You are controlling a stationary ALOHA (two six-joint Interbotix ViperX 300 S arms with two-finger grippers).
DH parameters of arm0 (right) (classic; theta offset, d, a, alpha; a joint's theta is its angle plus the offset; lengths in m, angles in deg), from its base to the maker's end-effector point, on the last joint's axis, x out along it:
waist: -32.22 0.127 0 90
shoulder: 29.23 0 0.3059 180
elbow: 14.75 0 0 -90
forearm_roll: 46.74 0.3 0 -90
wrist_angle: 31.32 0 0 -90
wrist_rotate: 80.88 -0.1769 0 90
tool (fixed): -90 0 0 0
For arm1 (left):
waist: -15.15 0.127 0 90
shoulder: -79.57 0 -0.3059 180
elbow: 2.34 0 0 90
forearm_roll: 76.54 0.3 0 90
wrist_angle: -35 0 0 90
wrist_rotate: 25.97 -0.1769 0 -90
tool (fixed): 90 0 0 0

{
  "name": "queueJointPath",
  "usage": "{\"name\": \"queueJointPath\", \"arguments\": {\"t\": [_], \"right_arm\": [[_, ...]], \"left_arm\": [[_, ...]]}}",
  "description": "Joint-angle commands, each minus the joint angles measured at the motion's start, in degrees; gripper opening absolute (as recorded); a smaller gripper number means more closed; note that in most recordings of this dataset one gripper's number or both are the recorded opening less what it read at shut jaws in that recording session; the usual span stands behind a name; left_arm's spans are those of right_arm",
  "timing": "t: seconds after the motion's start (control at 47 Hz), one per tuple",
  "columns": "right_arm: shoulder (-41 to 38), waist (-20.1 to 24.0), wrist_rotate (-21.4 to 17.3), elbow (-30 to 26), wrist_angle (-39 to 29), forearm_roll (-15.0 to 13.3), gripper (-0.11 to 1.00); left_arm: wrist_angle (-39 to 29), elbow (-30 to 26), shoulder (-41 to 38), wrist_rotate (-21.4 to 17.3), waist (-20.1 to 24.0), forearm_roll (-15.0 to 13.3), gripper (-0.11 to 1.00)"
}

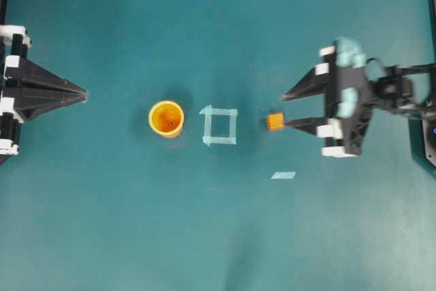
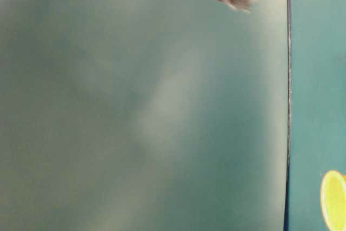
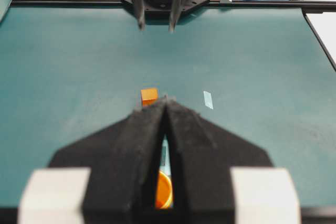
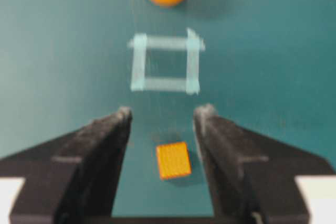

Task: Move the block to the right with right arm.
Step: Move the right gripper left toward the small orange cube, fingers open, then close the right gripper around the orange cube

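The right end effector (image 4: pixel 163 116) stands released, its two black fingers (image 4: pixel 107 145) spread wide and apart from the block (image 4: pixel 173 160), which lies on the teal worktop (image 1: pixel 218 236) in the gap between them, touching neither in the right wrist view. From overhead the block (image 1: pixel 275 121) sits just at the tip of the nearer finger, on the right of a pale tape square (image 1: pixel 220 126). Beyond that square, further left, stands the round orange cup (image 1: pixel 167 118). A loose tape strip (image 1: pixel 283 175) lies near the block. At the far left edge the left end effector (image 1: pixel 83 93) rests clenched to a point, grasping nothing, well apart from everything.
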Motion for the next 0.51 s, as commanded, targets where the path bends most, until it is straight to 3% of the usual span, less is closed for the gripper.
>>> {"name": "queueJointPath", "arguments": {"t": [0.0, 0.489], "right_arm": [[-3.08, 0.09, 0.00, -3.34, -1.93, -1.58, 0.57], [-16.08, 0.00, 0.26, -4.66, -0.79, -3.43, 0.57]], "left_arm": [[0.26, -1.58, -0.53, 0.00, -0.09, 0.09, 0.00], [0.00, -1.58, -0.53, 0.09, -0.18, 0.09, 0.00]]}}
